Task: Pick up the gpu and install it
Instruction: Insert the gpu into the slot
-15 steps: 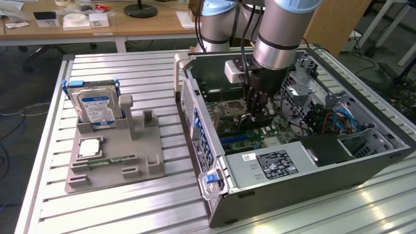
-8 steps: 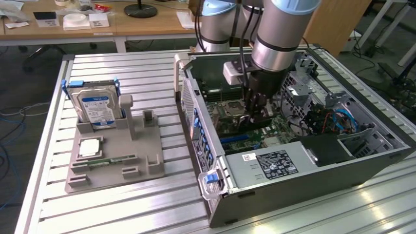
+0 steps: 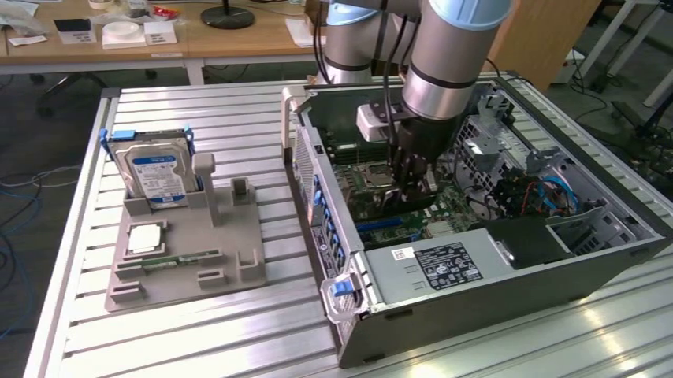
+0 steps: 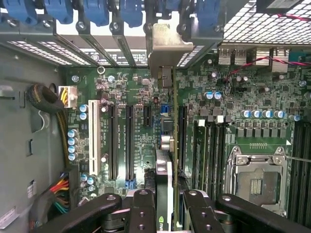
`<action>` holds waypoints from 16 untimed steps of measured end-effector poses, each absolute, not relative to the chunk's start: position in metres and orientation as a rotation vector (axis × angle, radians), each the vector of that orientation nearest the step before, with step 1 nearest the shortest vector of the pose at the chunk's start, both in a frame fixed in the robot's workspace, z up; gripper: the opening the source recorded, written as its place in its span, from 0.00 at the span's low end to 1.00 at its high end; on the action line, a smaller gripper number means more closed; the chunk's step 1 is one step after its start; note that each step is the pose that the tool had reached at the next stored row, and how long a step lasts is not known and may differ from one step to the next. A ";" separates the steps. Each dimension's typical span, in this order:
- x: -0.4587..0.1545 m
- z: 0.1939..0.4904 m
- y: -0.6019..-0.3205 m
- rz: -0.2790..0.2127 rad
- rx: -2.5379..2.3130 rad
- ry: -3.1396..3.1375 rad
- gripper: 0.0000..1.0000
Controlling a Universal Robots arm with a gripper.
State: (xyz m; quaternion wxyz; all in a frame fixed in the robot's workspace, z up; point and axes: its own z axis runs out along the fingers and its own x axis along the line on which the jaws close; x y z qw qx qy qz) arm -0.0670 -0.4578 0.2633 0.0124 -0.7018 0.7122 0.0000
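Note:
My gripper reaches down into the open computer case, over the motherboard. It is shut on the gpu, a thin green card that the wrist view shows edge-on between the two black fingers. The card's silver bracket stands against the case's rear wall, among the blue slot clips. The card runs parallel to the long black expansion slots, on the side of them nearer the processor socket. Whether its edge sits in a slot is hidden. In the exterior view the gpu is a dark sliver below the fingers.
A grey fixture on the slatted table at the exterior view's left holds a hard drive, a square processor and a memory stick. The power supply, drive cage and cables crowd the case around the arm.

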 end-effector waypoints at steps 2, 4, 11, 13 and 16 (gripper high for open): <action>-0.068 0.263 -0.458 0.000 -2.188 2.220 0.27; -0.068 0.262 -0.458 -0.001 -2.188 2.220 0.27; -0.071 0.261 -0.458 -0.003 -2.186 2.218 0.27; -0.073 0.261 -0.458 -0.005 -2.186 2.217 0.27; -0.075 0.259 -0.458 -0.007 -2.185 2.216 0.27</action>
